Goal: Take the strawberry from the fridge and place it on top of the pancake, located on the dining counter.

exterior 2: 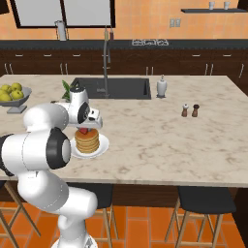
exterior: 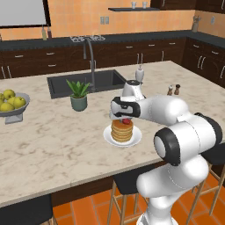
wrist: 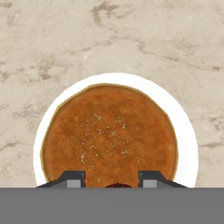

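A stack of golden-brown pancakes [exterior: 121,130] sits on a small white plate [exterior: 136,137] on the beige marbled dining counter [exterior: 57,145]. My gripper [exterior: 125,117] points straight down over the stack and is shut on the tiny red strawberry [exterior: 126,121], which hangs at the pancake's top surface. From the other side, the strawberry [exterior 2: 84,130] shows just above the pancake [exterior 2: 87,141], under the gripper [exterior 2: 84,127]. In the hand view the pancake [wrist: 109,131] lies close below, and a red sliver of strawberry [wrist: 117,185] peeks out between the fingertips [wrist: 72,178]. The fridge is out of view.
A potted plant [exterior: 78,94] and the dark inset sink [exterior: 66,83] with its tall faucet [exterior: 91,57] lie beyond the plate. A bowl of yellow-green fruit [exterior: 12,104] stands at far left, with a soap dispenser [exterior: 139,74] and shakers [exterior: 173,89] to the right. Stools [exterior: 127,182] line the near edge.
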{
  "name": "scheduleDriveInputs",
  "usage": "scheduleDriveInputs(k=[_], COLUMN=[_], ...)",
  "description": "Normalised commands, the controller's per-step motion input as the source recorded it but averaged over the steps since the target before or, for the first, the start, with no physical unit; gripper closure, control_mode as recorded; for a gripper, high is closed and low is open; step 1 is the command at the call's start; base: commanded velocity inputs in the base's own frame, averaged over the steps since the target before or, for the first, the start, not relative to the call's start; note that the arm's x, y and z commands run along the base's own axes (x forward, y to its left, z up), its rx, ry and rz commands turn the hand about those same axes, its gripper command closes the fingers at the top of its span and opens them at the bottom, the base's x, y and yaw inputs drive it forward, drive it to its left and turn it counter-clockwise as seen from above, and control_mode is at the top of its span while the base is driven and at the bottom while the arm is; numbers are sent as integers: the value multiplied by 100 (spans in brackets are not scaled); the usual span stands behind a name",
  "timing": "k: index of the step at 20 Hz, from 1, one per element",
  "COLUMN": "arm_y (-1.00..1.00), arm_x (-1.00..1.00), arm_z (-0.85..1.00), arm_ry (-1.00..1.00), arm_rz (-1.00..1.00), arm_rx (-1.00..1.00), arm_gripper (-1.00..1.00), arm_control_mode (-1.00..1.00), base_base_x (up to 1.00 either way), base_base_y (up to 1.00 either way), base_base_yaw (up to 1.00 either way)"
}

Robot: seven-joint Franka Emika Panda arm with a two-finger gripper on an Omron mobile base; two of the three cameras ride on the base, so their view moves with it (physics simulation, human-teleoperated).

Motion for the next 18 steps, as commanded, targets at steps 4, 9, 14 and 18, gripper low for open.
scheduleDriveInputs(k=[4,9,14,18], arm_y=[0,0,1,8], arm_x=[0,14,22,14], arm_z=[-4,5,9,-7], arm_ry=[-1,-1,-1,-4], arm_rz=[0,0,0,0], arm_rx=[0,0,0,0], arm_gripper=[100,100,100,100], arm_control_mode=[-100,-100,-100,-100], base_base_x=[0,0,0,0], base_base_y=[0,0,0,0], base_base_yaw=[0,0,0,0])
